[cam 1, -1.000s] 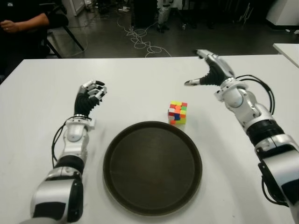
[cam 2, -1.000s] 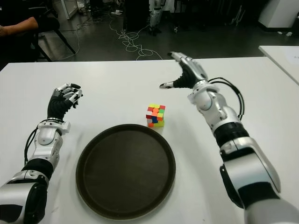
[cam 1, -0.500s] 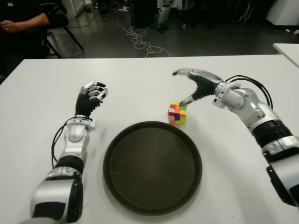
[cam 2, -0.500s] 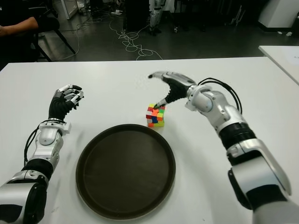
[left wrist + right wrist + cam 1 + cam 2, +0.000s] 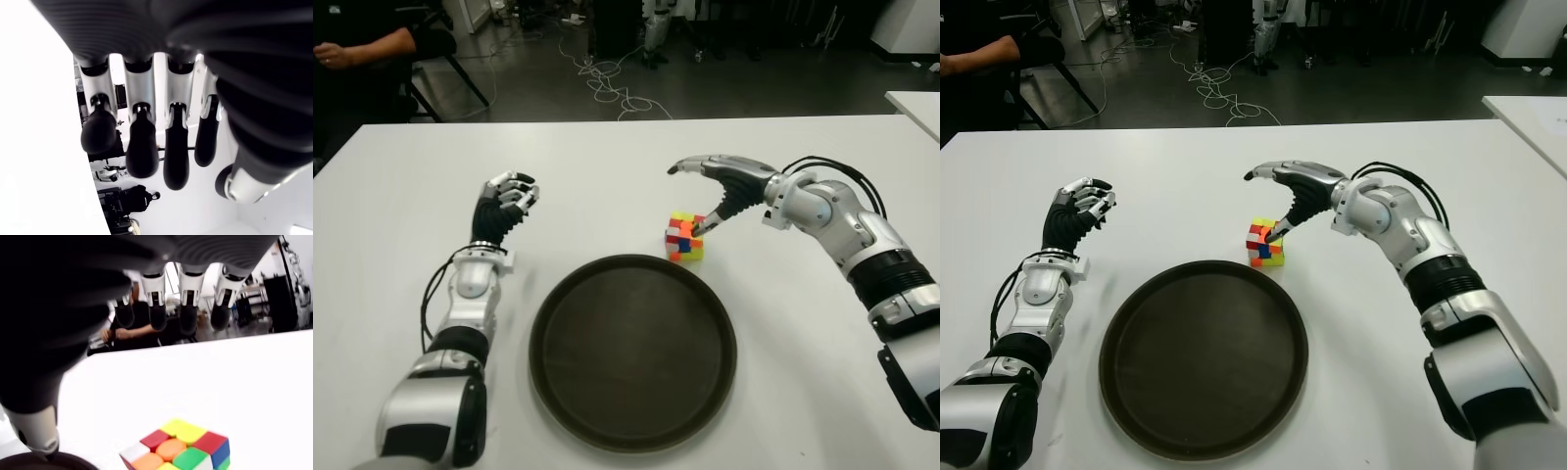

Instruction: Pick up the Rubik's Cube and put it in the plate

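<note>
Left eye view: right hand (image 5: 729, 186) spread above the Rubik's Cube (image 5: 685, 237), thumb at its side, nothing gripped, cube just beyond the plate (image 5: 558, 372) rim; reaching step, closing fingers (image 5: 188, 313) next; left hand (image 5: 504, 201) curled, empty.

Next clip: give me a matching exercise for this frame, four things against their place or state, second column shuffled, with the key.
Things:
1. cube
2. plate
3. left hand
4. right hand

States:
A. fingers curled, holding nothing, left of the plate
B. dark, round, nothing in it
C. open, arched over the cube
D. on the table just beyond the plate's far rim

Pairs: 1-D, 2-B, 3-A, 4-C
</note>
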Controlling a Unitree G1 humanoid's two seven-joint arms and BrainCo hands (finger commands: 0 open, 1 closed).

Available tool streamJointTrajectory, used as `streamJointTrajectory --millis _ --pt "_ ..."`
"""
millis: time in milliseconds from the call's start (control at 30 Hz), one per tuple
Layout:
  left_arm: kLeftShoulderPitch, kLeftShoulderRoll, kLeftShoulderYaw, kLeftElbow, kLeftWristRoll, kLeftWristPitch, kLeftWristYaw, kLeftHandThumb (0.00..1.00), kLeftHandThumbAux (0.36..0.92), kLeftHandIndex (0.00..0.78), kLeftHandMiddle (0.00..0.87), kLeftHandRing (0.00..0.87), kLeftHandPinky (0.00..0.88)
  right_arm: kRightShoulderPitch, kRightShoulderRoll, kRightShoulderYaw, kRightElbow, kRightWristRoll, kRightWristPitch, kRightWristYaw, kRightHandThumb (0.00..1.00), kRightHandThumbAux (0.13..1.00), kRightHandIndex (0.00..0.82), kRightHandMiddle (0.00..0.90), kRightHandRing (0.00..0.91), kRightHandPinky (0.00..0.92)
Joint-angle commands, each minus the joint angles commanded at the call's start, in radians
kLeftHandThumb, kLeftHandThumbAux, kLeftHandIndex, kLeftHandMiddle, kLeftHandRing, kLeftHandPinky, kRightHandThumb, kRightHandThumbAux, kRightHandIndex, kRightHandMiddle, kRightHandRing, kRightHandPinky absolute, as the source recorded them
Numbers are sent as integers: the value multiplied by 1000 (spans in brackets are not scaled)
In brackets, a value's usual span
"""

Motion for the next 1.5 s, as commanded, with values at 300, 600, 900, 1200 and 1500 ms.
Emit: streamJointTrajectory --millis 300,600,900,1200,1500 --pt "1 -1 0 -4 -1 9 5 839 669 405 554 668 693 -3 2 17 -32 -18 40 42 0 731 97 117 131 140" --pt "-1 -5 3 -6 -3 13 13 839 670 405 552 670 698 1 20 35 -19 -60 69 4 0 775 118 125 146 159" --pt "-1 -3 0 -5 -1 7 11 840 668 408 555 674 702 1 12 49 -53 -81 104 34 0 778 97 115 128 129" --pt "0 -4 0 -5 0 4 15 840 668 408 553 670 698 5 14 64 -83 -111 145 44 0 764 91 117 123 122" --pt "0 -3 -2 -6 0 4 8 840 669 406 555 672 704 13 20 59 -85 -116 142 29 0 762 92 119 127 129"
